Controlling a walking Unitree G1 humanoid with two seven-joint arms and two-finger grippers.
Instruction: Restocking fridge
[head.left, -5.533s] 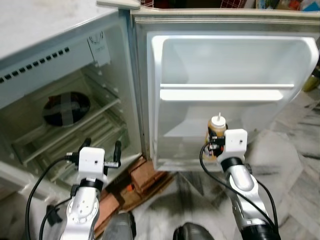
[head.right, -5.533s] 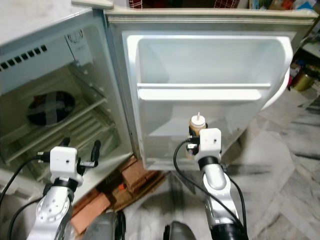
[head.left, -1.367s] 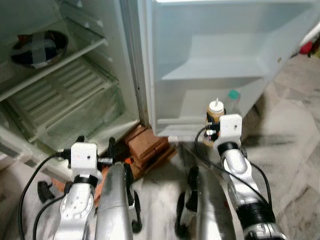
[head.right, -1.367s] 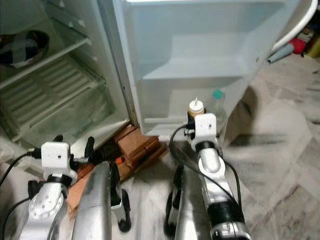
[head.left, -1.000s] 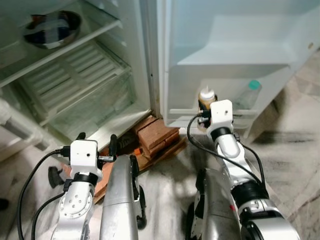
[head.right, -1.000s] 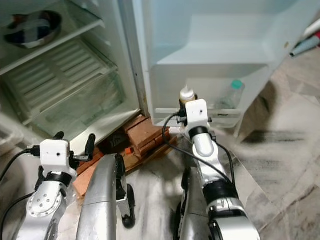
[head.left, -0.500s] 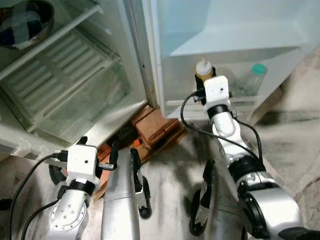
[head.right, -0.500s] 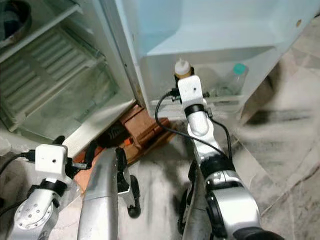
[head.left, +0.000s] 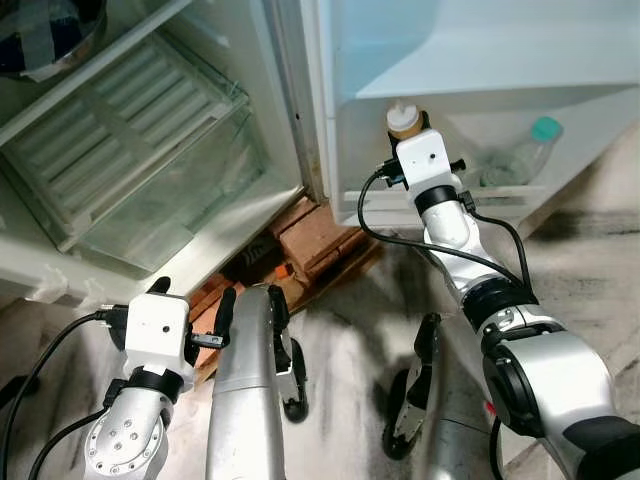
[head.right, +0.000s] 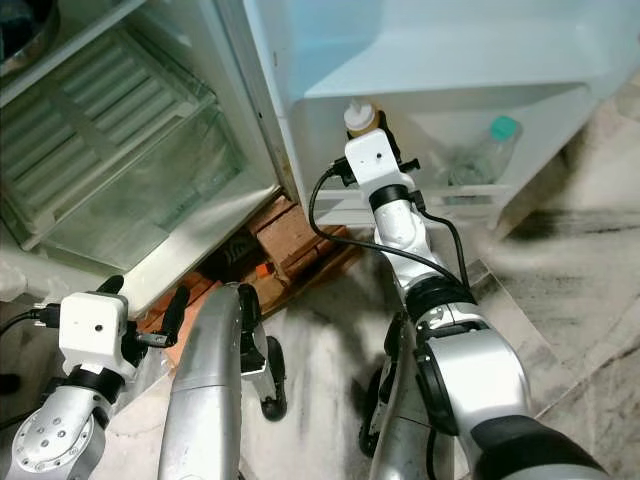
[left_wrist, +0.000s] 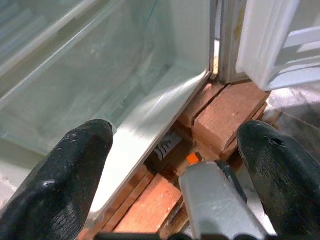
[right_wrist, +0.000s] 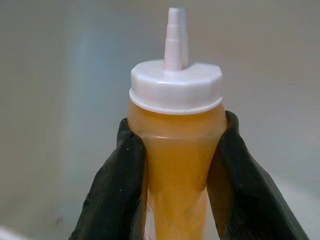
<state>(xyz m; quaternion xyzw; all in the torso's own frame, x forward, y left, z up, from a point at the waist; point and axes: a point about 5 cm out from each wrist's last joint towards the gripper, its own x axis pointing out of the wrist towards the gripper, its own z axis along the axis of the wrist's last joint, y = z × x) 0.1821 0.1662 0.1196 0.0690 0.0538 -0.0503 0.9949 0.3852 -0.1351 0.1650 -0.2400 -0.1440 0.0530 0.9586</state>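
Upright, nozzle up – sauce bottle (right_wrist: 175, 150) in right pincer (right_wrist: 176, 175)

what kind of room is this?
Likely a home kitchen. An open fridge with glass shelves stands on bricks over a marble-like floor. The right gripper holds a sauce bottle at the door shelf, beside a water bottle.
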